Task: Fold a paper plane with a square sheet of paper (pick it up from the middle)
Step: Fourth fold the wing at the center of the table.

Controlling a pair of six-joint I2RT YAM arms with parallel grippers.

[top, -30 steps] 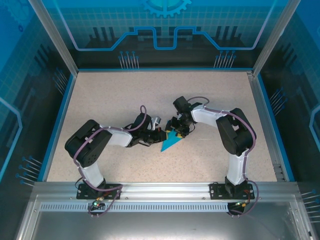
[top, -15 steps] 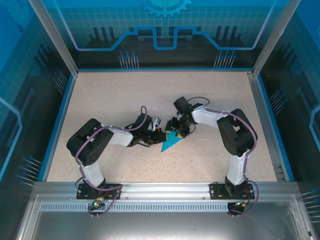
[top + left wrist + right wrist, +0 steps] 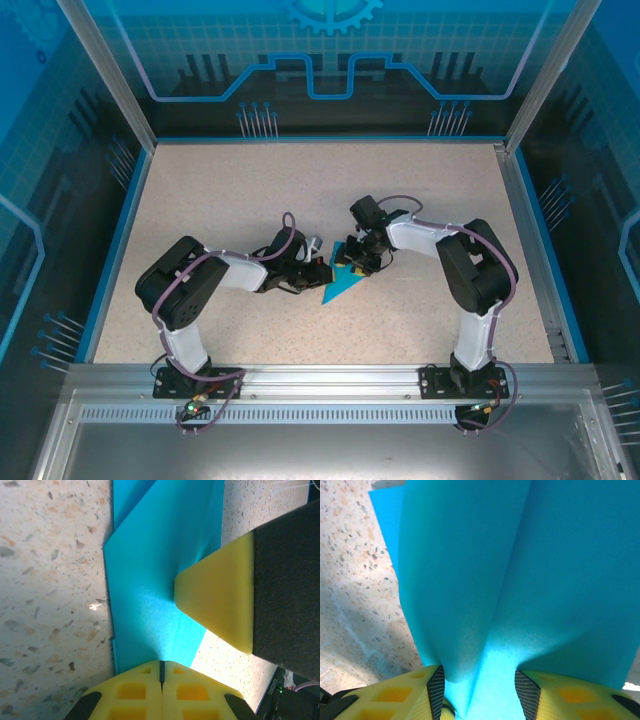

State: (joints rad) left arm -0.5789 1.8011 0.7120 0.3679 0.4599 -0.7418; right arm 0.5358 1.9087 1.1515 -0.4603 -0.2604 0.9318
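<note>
Vs one second ago: right gripper (image 3: 357,264) jaws narrower, right elbow nudged rightward; paper plane (image 3: 338,288) in same spot, mid-table (image 3: 230,190) between both grippers. Long axis diagonal; nose pointing near-left, wide tail far-right under right gripper. Left gripper (image 3: 322,272) closed tight, tips at plane's left edge; whether paper is pinched, cannot tell. Right jaws half-wide, straddling raised centre fold; pads touching paper on both sides.

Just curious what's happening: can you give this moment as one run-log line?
stage: mid-fold | folded teal paper: pointed wedge | left end effector: shut, against paper | right end effector: fingers apart, paper ridge between
</note>
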